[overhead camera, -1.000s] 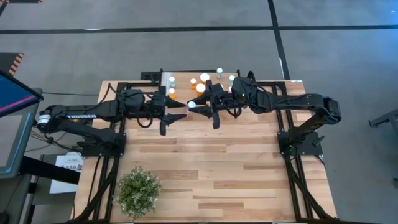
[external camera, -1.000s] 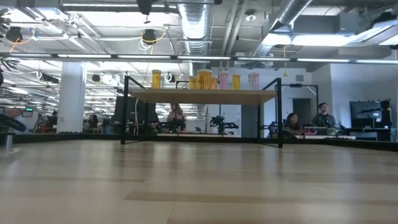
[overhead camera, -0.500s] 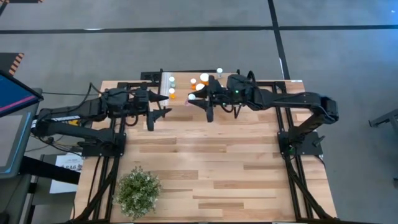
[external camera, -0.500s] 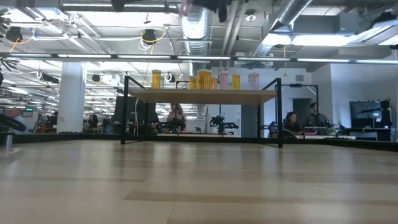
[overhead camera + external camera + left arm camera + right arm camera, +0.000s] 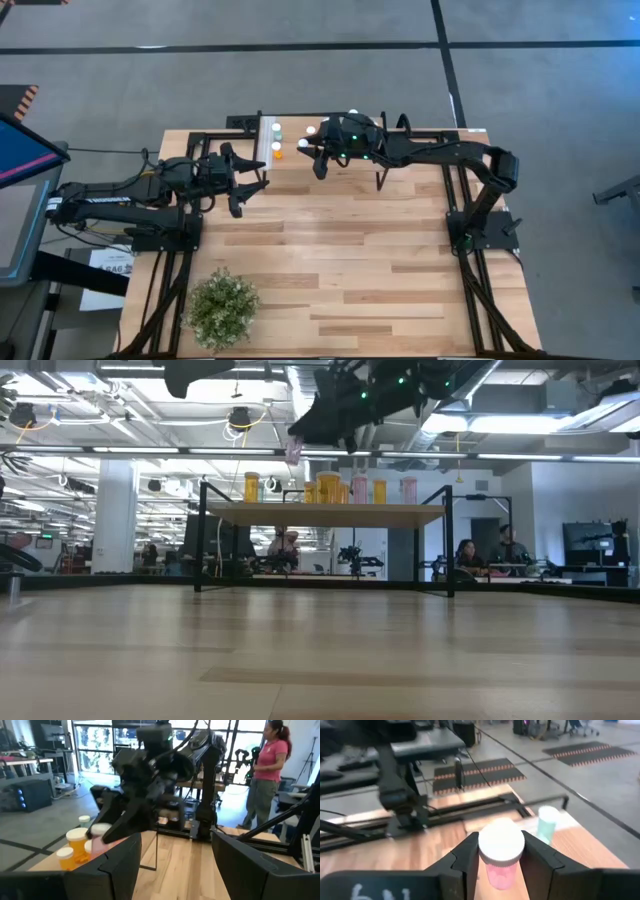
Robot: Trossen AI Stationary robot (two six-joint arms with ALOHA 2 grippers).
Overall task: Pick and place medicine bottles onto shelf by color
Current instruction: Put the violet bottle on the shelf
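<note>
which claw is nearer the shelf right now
Right. The right claw, shut on a pink bottle, hovers over the shelf. The left claw is off it, above the tabletop on the left.

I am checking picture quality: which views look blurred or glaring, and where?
Left wrist view: the right claw and its pink bottle look smeared, the windows behind glare. Right wrist view: the bottle is fairly clear, the background soft. Low view: ceiling lights glare.

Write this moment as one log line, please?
right gripper: shut on pink bottle, above shelf | left gripper: open, over table
</note>
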